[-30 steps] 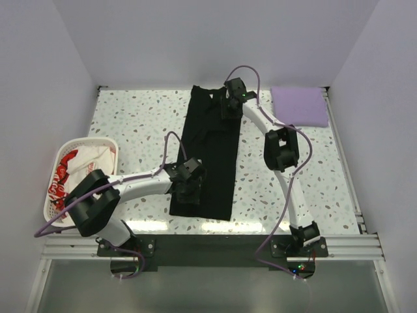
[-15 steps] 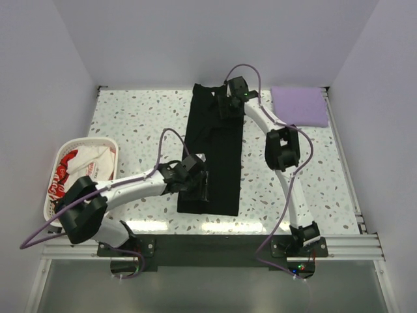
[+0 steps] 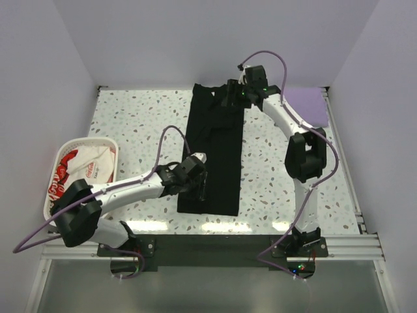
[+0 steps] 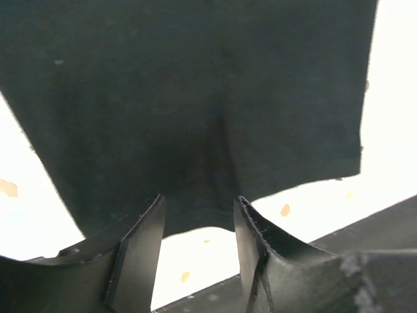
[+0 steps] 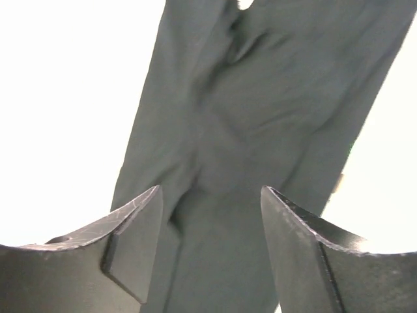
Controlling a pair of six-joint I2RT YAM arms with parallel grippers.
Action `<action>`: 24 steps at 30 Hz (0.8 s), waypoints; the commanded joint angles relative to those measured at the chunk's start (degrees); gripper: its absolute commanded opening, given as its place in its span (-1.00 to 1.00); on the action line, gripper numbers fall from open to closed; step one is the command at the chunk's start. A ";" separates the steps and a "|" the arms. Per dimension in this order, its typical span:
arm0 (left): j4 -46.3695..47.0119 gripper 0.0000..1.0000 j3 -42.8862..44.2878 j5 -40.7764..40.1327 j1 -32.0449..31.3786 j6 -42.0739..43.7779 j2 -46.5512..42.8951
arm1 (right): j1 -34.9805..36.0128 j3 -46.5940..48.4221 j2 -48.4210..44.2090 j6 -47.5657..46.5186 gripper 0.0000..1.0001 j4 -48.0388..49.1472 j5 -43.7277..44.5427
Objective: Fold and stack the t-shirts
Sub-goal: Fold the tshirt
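The black t-shirt (image 3: 213,153) lies as a long narrow folded strip down the middle of the table. My left gripper (image 3: 202,187) is open above the strip's near end; in the left wrist view its fingers (image 4: 140,241) frame the shirt's near hem (image 4: 195,130). My right gripper (image 3: 232,98) is open above the strip's far end; the right wrist view shows black cloth (image 5: 247,130) between the open jaws. The lavender t-shirt (image 3: 306,104) lies folded at the far right corner. The white t-shirt with red lettering (image 3: 88,164) sits crumpled in the basket.
A white slotted plastic basket (image 3: 52,202) stands at the table's left edge. White walls close in the table on three sides. A metal rail (image 3: 208,248) with the arm bases runs along the near edge.
My right arm has swung so its elbow sits further right, its gripper still over the shirt's far end. My left gripper rose a little above the near end, and the shirt's near end shifted right and straightened.
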 commanded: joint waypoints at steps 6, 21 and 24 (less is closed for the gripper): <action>-1.43 -0.03 -5.91 -11.03 -0.55 -4.73 -4.84 | 4.01 -33.76 -15.54 7.78 0.18 10.66 -2.74; -3.10 0.02 -12.85 -12.79 -0.46 -10.98 -10.82 | 24.05 -75.82 -50.70 15.60 0.10 10.32 17.32; -3.19 0.03 -13.29 -13.23 -0.46 -11.42 -10.91 | 25.90 -77.15 -52.99 16.65 0.11 8.91 16.44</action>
